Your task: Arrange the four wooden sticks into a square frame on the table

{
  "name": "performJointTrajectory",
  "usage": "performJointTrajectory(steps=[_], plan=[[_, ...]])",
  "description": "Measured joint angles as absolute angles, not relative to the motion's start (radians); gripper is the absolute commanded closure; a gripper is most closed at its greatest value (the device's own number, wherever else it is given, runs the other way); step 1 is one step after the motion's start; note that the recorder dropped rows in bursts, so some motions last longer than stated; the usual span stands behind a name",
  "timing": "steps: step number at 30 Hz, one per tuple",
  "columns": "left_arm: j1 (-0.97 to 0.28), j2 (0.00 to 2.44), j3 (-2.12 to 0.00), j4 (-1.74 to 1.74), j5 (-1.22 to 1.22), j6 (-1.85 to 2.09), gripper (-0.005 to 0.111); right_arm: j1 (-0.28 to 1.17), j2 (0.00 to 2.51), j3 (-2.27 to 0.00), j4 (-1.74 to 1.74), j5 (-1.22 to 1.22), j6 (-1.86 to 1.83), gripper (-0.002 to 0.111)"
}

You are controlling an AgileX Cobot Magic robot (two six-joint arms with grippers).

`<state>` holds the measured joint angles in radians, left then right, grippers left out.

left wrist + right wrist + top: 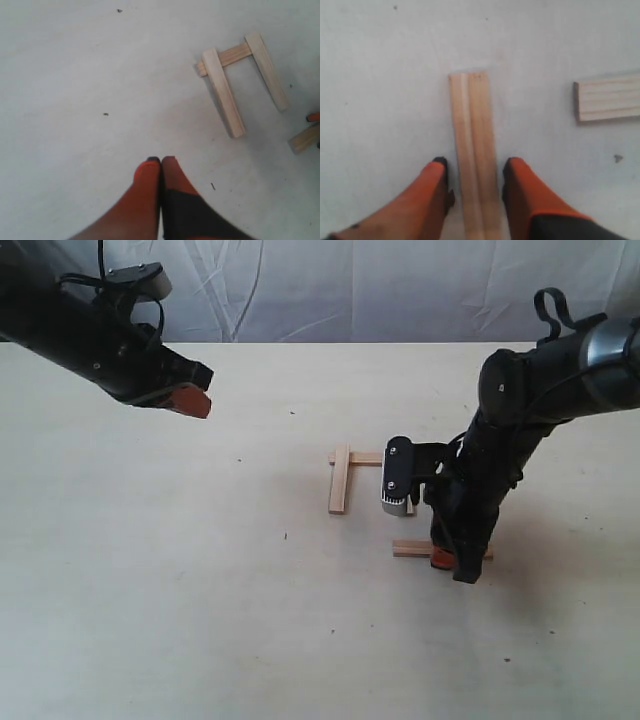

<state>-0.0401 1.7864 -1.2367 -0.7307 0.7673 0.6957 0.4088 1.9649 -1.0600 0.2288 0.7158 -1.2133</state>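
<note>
1. Fourth stick (pixel 410 548): lies flat on the table (pixel 150 590), apart from the others, at about 5 o'clock from the part-built frame in the exterior view. Its long axis runs 9 to 3 o'clock.
2. Right gripper (pixel 455 562): down at the table over the middle of that stick. In the right wrist view the gripper (pixel 475 167) has its fingers spread, one on each long edge of the stick (pixel 472 115), with a thin gap showing on both sides. It is not pinching yet.
3. Three placed sticks (pixel 222 90): form a U, with one cross piece at 12 o'clock and two legs pointing to 6 o'clock. The open side faces the loose stick.
4. Left gripper (pixel 190 400): raised at about 10 o'clock, well apart from the frame, fingers (pixel 147 172) pressed together and holding nothing.
5. Judgement: the right arm is far nearer. The stick already lies parallel to the gap it must close, so the coming move looks like a grasp and a short carry toward 11 o'clock without turning.
</note>
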Motion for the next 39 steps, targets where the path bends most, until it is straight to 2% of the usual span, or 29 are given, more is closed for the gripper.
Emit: performJointTrajectory(steps=[2, 3, 12, 17, 22, 39], plan=[[-0.04, 1.802, -1.26, -0.735, 0.804, 0.706, 0.107, 0.409, 1.967, -1.063, 0.23, 0.718, -1.233, 0.106], [-0.04, 1.813, -1.27, -0.741, 0.821, 0.709, 0.107, 0.409, 1.969, -1.063, 0.231, 0.718, -1.237, 0.108], [-0.04, 1.85, -1.322, -0.76, 0.849, 0.713, 0.107, 0.411, 1.947, -1.087, 0.221, 0.712, -1.248, 0.108], [-0.04, 1.883, -1.339, -0.823, 0.841, 0.715, 0.107, 0.434, 1.921, -1.292, 0.274, 0.741, -1.248, 0.108], [-0.071, 1.925, -1.377, -0.863, 0.835, 0.715, 0.107, 0.481, 2.05, -1.42, 0.22, 0.789, -1.211, 0.108], [-0.189, 2.158, -1.38, -0.997, 0.715, 0.715, 0.107, 0.481, 2.119, -1.428, 0.252, 0.784, -1.215, 0.108]])
